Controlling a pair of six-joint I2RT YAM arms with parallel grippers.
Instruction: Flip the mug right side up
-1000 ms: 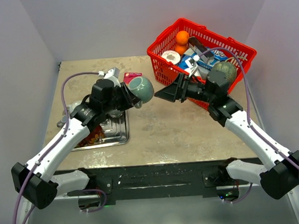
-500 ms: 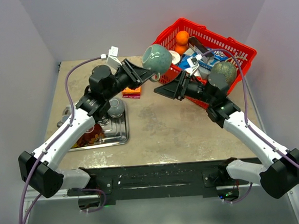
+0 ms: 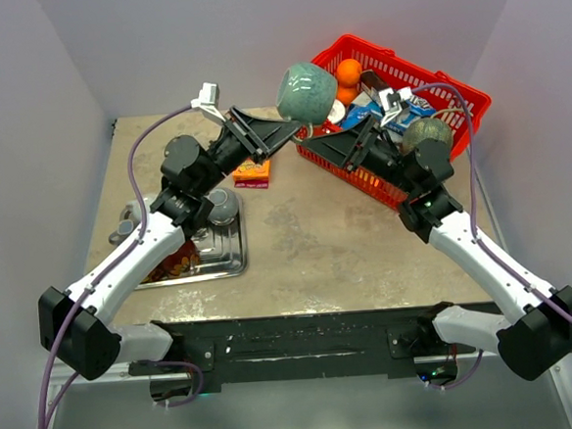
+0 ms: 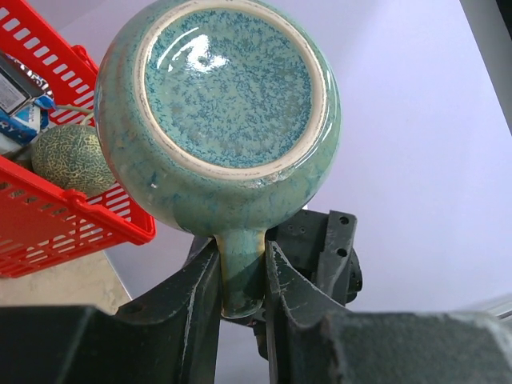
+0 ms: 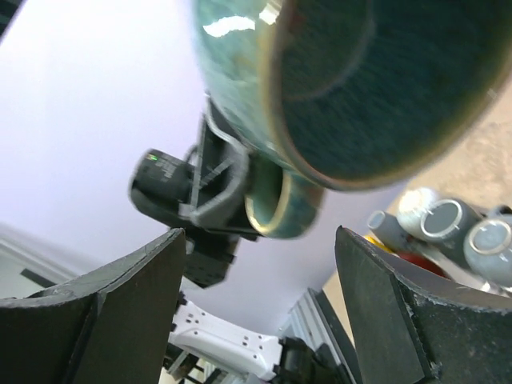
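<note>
From above, only the rounded green side of the mug (image 3: 307, 92) shows. It is held in the air toward 12 o'clock over the table (image 3: 347, 240), just beside the red basket (image 3: 454, 90) at 1 o'clock.

The left wrist camera shows the mug's speckled base facing the lens. Its handle (image 4: 240, 272) points to 6 o'clock and is pinched tight between the left gripper (image 3: 293, 128) fingers. The right wrist camera shows the opposite side: the dark inside of the mug, mouth toward the lens, with the rim cut off at the top edge.

The left arm climbs from 7 o'clock toward 1 o'clock, its wrist raised high. The right arm runs from 5 o'clock toward 11 o'clock across the basket's front wall. The right gripper (image 3: 319, 145) sits just below the mug, and its fingers (image 5: 104, 320) are spread wide on nothing.

The right arm hides part of the basket's contents, though a melon (image 3: 427, 131) and an orange (image 3: 349, 71) show. The left arm covers much of the metal tray (image 3: 226, 263) at 9 o'clock.
</note>
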